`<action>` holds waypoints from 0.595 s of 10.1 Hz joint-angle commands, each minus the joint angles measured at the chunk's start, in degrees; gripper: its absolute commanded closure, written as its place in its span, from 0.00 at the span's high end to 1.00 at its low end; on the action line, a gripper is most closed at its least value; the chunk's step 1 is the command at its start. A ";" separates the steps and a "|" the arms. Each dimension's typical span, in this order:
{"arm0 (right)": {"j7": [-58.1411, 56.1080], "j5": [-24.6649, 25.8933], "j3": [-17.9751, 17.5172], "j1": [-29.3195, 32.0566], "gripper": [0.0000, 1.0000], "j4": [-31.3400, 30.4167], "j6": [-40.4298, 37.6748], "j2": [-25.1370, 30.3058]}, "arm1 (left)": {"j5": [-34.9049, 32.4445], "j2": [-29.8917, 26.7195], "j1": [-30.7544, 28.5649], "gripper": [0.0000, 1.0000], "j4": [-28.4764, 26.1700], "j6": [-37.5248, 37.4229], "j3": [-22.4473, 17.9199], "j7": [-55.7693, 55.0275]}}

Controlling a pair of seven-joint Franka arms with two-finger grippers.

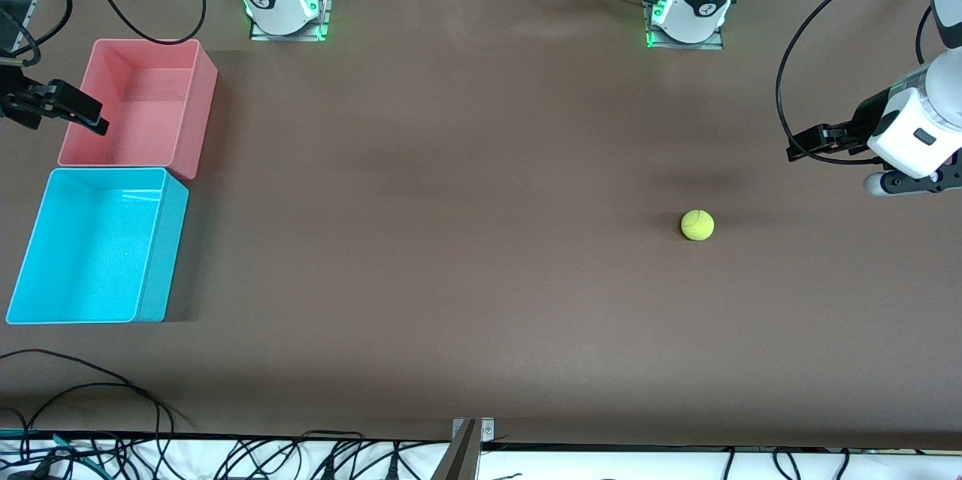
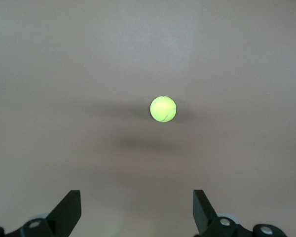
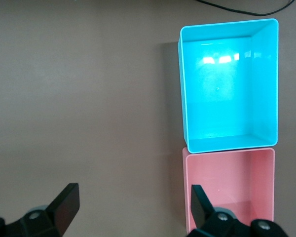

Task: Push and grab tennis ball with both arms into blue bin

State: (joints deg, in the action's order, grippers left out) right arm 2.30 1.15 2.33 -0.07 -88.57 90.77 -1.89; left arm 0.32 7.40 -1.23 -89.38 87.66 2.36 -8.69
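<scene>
- I saw the ball (image 1: 697, 225) resting on the bench (image 1: 466, 240), toward the left arm's end.
- My left tool (image 1: 808, 143) hung wide open and empty, at the ball's 2 o'clock.
- My right tool (image 1: 71, 110) gaped empty over the pink bin (image 1: 194, 101); the blue bin (image 1: 169, 240) sat just nearer the camera.

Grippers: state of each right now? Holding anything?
Left gripper: open, holding nothing, up over the table near the tennis ball.
Right gripper: open, holding nothing, over the pink bin beside the blue bin.

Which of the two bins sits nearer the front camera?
The blue bin. It lies lower in the front view than the pink bin, which sits beside it toward the robot bases. Both are empty.
</scene>
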 commanded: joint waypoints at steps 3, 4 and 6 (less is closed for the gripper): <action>0.42 -1.15 -0.05 0.34 1.00 1.04 0.02 -1.09 | -1.11 0.95 -0.09 1.00 1.84 -0.91 0.10 0.07; 0.34 -1.06 -0.13 0.34 1.00 1.04 0.02 -1.36 | -1.11 0.95 -0.09 1.00 1.84 -1.00 0.10 0.07; 0.42 -1.23 -0.13 0.16 1.00 1.04 0.02 -1.36 | -1.11 0.95 -0.18 1.00 1.84 -0.91 0.10 0.16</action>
State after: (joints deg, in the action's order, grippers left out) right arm 2.30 0.90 2.36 -0.09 -88.58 90.91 -2.76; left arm 0.32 7.41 -1.29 -89.38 87.66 2.34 -8.69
